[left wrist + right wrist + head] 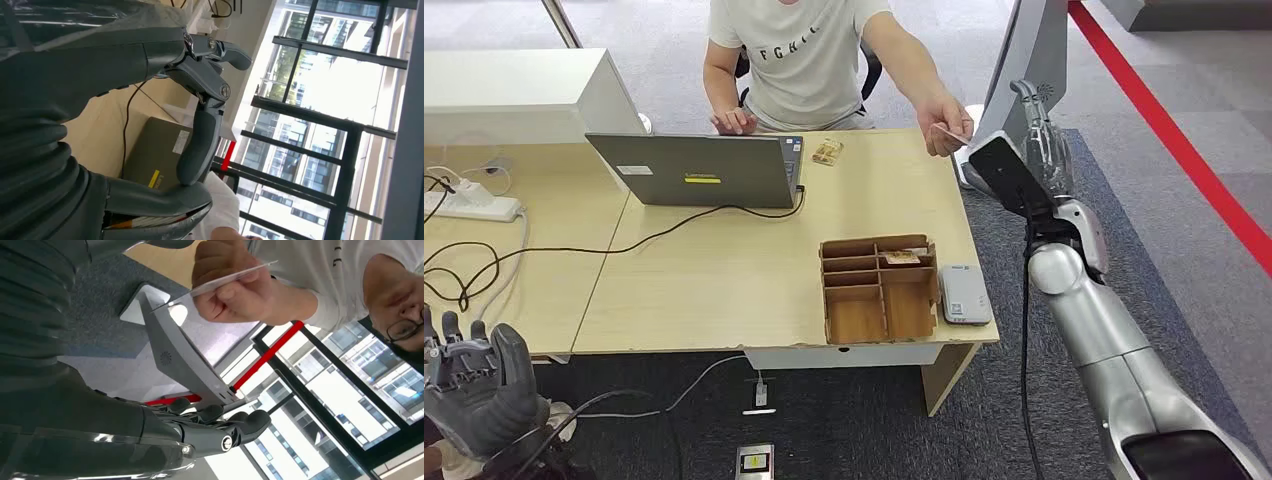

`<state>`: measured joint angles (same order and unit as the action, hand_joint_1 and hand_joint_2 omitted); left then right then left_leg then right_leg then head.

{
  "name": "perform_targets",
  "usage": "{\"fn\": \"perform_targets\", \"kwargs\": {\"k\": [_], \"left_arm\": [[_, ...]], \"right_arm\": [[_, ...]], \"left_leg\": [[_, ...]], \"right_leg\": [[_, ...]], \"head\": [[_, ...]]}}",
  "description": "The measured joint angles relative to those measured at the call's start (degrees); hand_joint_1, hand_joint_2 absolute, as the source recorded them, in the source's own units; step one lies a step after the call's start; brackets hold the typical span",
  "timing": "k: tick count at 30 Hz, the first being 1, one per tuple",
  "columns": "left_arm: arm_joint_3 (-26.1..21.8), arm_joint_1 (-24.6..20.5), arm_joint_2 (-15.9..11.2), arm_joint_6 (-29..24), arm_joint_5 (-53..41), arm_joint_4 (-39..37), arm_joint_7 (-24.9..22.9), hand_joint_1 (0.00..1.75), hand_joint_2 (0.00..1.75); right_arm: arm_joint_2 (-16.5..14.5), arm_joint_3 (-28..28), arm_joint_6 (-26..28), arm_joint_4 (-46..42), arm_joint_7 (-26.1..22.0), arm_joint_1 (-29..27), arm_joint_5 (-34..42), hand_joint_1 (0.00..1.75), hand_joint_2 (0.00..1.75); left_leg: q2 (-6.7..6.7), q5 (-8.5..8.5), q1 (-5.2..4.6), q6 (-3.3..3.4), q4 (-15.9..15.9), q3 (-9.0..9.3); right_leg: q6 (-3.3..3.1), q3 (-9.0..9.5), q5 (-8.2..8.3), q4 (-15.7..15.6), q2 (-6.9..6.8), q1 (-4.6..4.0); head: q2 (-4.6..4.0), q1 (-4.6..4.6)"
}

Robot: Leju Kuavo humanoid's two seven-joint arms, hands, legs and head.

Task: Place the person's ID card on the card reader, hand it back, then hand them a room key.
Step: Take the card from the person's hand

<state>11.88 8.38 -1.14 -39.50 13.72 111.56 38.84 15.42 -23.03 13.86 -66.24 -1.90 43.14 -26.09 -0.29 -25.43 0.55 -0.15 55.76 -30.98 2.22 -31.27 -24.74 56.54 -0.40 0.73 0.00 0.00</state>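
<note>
Right hand (1046, 150) raised beyond desk's (724, 280) far right corner, fingers spread, empty; ID card (951, 133) in person's hand (944, 128) just left, near.

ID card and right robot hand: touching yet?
Apart. In the right wrist view the ID card sits pinched in the person's hand, with open background between it and the right robot hand.

We see a white shirt with dark letters (799, 60), a grey laptop with a yellow sticker (694, 172), a brown cardboard tray (879, 290), and a light wooden table (714, 280).
</note>
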Motion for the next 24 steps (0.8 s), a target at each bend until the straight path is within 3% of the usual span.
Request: {"fn": "perform_targets", "kwargs": {"k": [10, 14, 24], "left_arm": [[0.03, 0.25, 0.00, 0.00, 0.70, -0.39, 0.85, 0.00, 1.75], [0.01, 0.37, 0.00, 0.00, 0.87, -0.42, 0.97, 0.00, 1.75], [0.01, 1.00, 0.00, 0.00, 0.89, -0.42, 0.98, 0.00, 1.75]], "right_arm": [[-3.48, -4.02, 0.14, 11.07, -1.68, 5.33, 1.10, 0.04, 1.75], [-4.33, -5.21, 0.06, 13.75, -1.95, 6.33, 1.61, 1.75, 1.75], [-5.01, -7.39, 0.13, 17.92, -2.28, 7.38, 4.15, 1.75, 1.75]], "left_leg": [[0.00, 0.01, 0.00, -0.01, 0.00, 0.00], [0.01, 0.01, 0.00, -0.01, 0.00, 0.00], [0.01, 0.01, 0.00, -0.01, 0.01, 0.01]], "right_leg": [[0.00, 0.00, 0.00, 0.01, -0.01, 0.00], [0.00, 0.00, 0.00, 0.00, -0.01, 0.00], [0.00, -0.01, 0.00, 0.00, -0.01, 0.00]], "head": [[0.00, 0.02], [0.00, 0.02], [0.00, 0.01]]}}
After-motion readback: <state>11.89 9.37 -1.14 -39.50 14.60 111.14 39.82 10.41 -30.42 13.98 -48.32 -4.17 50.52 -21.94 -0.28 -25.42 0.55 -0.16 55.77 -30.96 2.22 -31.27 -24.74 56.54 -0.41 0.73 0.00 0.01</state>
